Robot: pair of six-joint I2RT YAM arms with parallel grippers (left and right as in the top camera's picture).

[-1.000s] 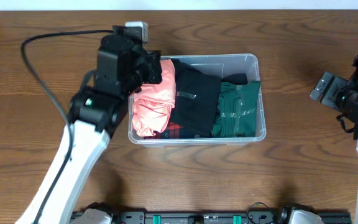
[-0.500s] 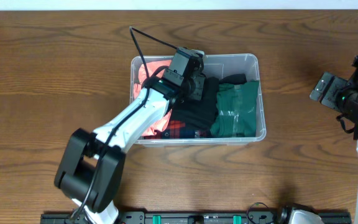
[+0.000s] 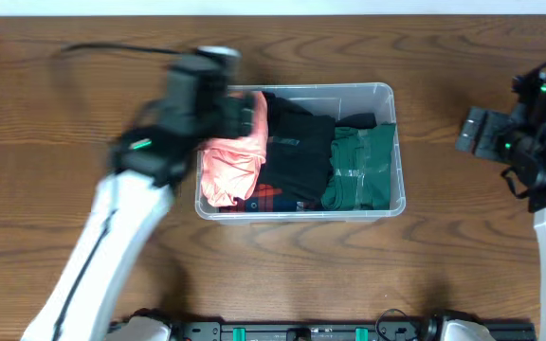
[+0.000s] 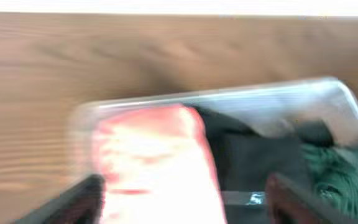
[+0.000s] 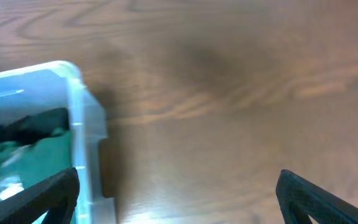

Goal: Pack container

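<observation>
Reviewing the feeds from the console, I start at the left end effector (image 3: 243,112), which hangs over the left short end of the container (image 3: 297,214), toward its far-left corner. Its image is smeared in both views. In its wrist view the left end effector (image 4: 184,183) shows two dark fingers spread wide with nothing pinched between them, so I record it as released. A folded pink garment (image 4: 154,162) lies directly beneath it inside the container.

Working outward, a black garment (image 3: 297,142) sits against the pink one in the middle of the container. A green garment (image 3: 363,166) fills the right end. All three lie within the walls. The container's long axis runs left to right across the tabletop (image 3: 64,57), so the load is ranked along that axis.

Beyond the right short wall is bare wood. The right end effector (image 3: 477,133) stands well apart from the container over that wood. Its wrist view shows the right end effector (image 5: 176,183) with fingers parted and nothing between them, and only the container's right corner (image 5: 82,124) at the left of the view.

Finding: the left arm is the nearer by a wide margin. In my judgement its next move is to draw back to the left, away from the container.
</observation>
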